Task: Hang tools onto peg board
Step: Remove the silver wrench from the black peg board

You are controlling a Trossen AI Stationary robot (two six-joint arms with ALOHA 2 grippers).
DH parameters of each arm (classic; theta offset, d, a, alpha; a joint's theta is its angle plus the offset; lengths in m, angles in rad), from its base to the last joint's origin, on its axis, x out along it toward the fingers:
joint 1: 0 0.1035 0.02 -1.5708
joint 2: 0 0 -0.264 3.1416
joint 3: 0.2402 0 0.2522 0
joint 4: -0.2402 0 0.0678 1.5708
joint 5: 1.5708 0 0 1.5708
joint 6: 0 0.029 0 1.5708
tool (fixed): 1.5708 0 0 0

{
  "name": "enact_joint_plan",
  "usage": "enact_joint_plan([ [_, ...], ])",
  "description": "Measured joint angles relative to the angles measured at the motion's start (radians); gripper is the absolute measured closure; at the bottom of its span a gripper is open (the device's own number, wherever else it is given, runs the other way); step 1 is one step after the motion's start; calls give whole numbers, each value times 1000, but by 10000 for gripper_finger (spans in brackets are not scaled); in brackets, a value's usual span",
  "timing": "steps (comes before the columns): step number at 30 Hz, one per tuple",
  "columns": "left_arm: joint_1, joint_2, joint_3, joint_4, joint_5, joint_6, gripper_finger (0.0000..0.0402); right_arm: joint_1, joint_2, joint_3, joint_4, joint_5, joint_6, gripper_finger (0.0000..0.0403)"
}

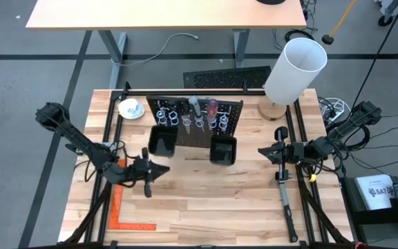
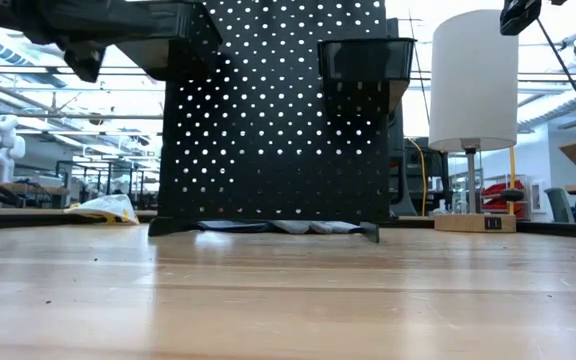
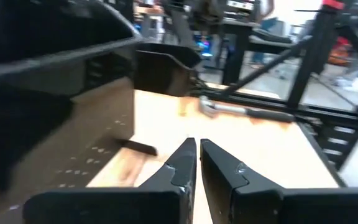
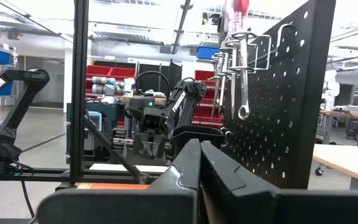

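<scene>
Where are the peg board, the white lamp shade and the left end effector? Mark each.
peg board (image 2: 268, 120): low view, middle of its perforated panel.
white lamp shade (image 1: 294, 69): high view, side of the cylinder.
left end effector (image 3: 198, 148): left wrist view, between its fingertips.

- Peg board (image 1: 197, 123) — black, dotted all over with a regular grid of small round holes; in the low view the holes show as bright points against the dark panel.
- Two square bins (image 1: 162, 142) on it — plain black.
- Wire ring holders (image 4: 257, 46) — silvery.
- Wrenches (image 4: 241, 87) hanging in them — silver.
- One screwdriver handle (image 1: 213, 106) — red.
- Table (image 1: 206, 200) — pale wood in lengthwise strips, light and darker boards alternating.
- Square ruler (image 1: 124, 214) lying on the table — orange.
- Lamp shade (image 1: 294, 70) — plain white, on a light wooden base.
- Both arms and their grippers, left gripper (image 3: 197, 155), right gripper (image 4: 199, 155) — dark, near black.
</scene>
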Motion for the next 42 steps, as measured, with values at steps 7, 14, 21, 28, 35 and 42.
enact_joint_plan([
  [7,9,0,0,26,140,1,371,0,0,0,0,-2,15,403],
  [14,5,0,13,96,219,60,371,0,1,0,-1,-4,23,403],
  [21,5,4,29,101,255,76,371,0,1,0,-1,-4,22,403],
  [28,5,48,29,99,324,25,371,0,1,1,-1,-4,23,403],
  [35,5,89,29,98,352,-27,371,0,1,1,-1,-4,23,403],
  [42,5,90,29,107,354,-21,371,0,0,1,-1,-4,23,403],
])
